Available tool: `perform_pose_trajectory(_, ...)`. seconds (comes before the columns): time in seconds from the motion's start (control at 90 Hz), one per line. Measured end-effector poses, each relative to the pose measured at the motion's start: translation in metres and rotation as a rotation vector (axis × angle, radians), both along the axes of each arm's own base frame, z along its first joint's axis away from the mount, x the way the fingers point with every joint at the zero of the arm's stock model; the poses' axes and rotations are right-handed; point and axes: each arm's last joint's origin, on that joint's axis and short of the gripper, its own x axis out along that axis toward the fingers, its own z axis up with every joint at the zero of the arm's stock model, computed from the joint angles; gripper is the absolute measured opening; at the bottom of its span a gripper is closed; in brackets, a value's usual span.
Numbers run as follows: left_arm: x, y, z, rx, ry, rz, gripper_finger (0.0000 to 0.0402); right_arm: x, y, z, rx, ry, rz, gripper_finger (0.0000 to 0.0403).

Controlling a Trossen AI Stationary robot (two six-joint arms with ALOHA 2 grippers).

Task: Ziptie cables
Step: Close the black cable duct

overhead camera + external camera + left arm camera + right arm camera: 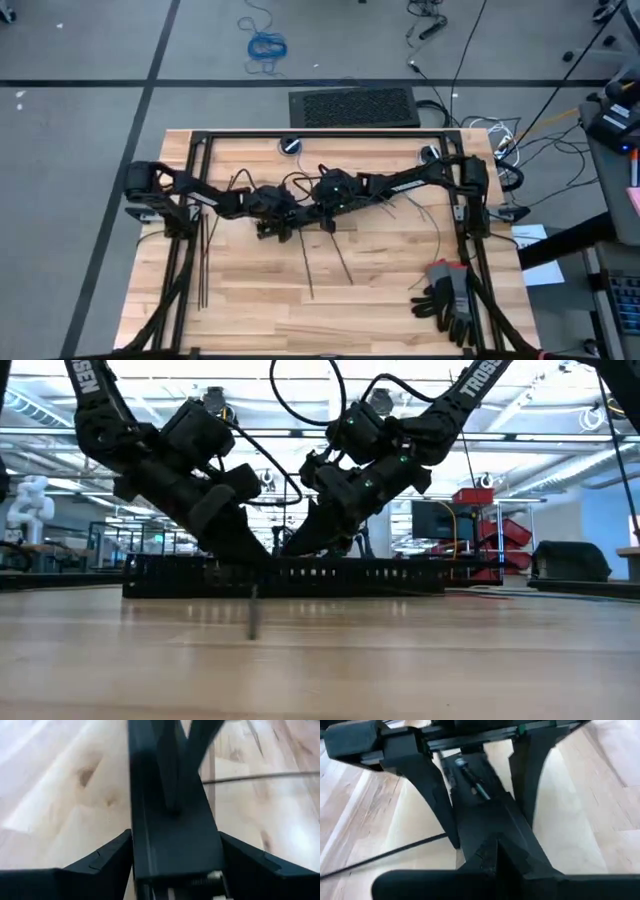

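A black slotted bar lies across the middle of the wooden table, and both grippers meet over it. My left gripper straddles the bar, one finger on each long side. My right gripper comes from the opposite side, its fingers shut with their tips down in the bar's channel. Thin green and grey cables lie along that channel. Loose zipties lie flat on the table nearer the front edge. My left gripper clasps the slotted bar across its width, one finger on each long side wall. The fingers slant down from the table's left, and the bar stays flat on the table. My right gripper pinches the cables at its fingertips, slanting down from the table's right, along the bar. The cables lie in the channel beyond the tips; the fingers hide the pinched spot.
A pair of grey and black gloves lies at the near right corner. A black frame runs round the table's far edge and sides. A thin dark strand crosses the wood beside the bar.
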Motion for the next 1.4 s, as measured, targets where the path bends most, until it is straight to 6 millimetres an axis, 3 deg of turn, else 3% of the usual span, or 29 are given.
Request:
perform_pose_trajectory(0.378,-0.032,-0.004,0.037,-0.006,0.091,0.024,0.0267,-0.001,-0.004,0.000,0.047,-0.002,-0.030,0.0000)
perform_pose_trajectory(0.622,-0.050,-0.012,0.037,-0.018,0.230,0.089,0.0267,-0.001,-0.004,0.000,0.054,-0.002,-0.029,0.0000)
perform_pose_trajectory(0.833,-0.042,-0.012,0.028,0.000,0.067,0.109,0.0267,0.000,-0.004,0.000,0.052,-0.011,-0.026,0.0000)
perform_pose_trajectory(1.4,-0.012,-0.023,-0.024,0.017,0.065,0.109,0.0267,0.000,-0.003,0.000,0.061,-0.012,-0.020,0.0000)
